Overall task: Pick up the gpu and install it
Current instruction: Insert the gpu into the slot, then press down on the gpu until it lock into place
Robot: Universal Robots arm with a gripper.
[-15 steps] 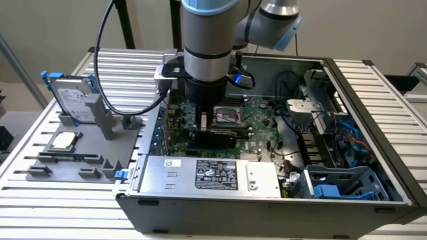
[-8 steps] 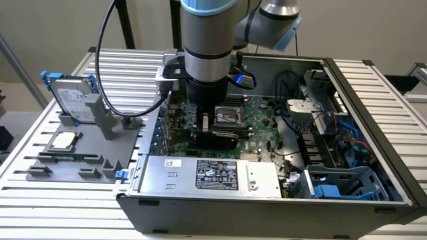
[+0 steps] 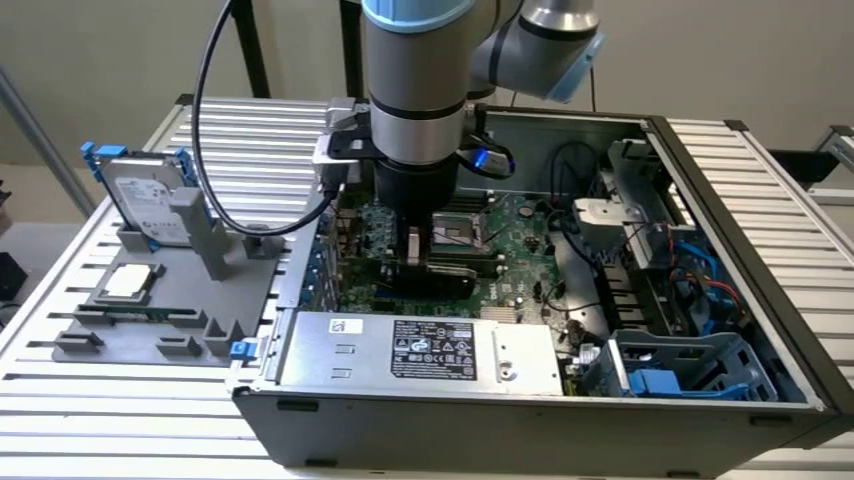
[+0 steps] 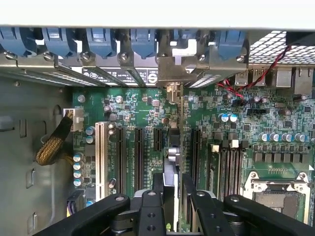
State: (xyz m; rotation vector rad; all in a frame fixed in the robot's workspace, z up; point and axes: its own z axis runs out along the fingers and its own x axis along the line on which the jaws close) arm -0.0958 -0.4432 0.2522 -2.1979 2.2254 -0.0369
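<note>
The end effector (image 4: pixel 172 196) pinches the gpu (image 4: pixel 173 147) edge-on between its black fingers (image 4: pixel 150 211). The card stands upright over the motherboard (image 4: pixel 275 147) inside the open computer case (image 3: pixel 747 250), among the black expansion slots (image 4: pixel 139 152), its silver end bracket (image 4: pixel 179 66) at the case's rear wall. A hard drive (image 3: pixel 144 205) and silver chip (image 3: pixel 127 282) sit on a grey fixture (image 3: pixel 134 330) on the bench (image 3: pixel 80 390).

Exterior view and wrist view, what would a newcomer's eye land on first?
The arm's gripper reaching down into the open computer case, its fingers shut on the gpu, held edge-on over the green motherboard. On the exterior view's left, a hard drive stands in a grey holder.
</note>
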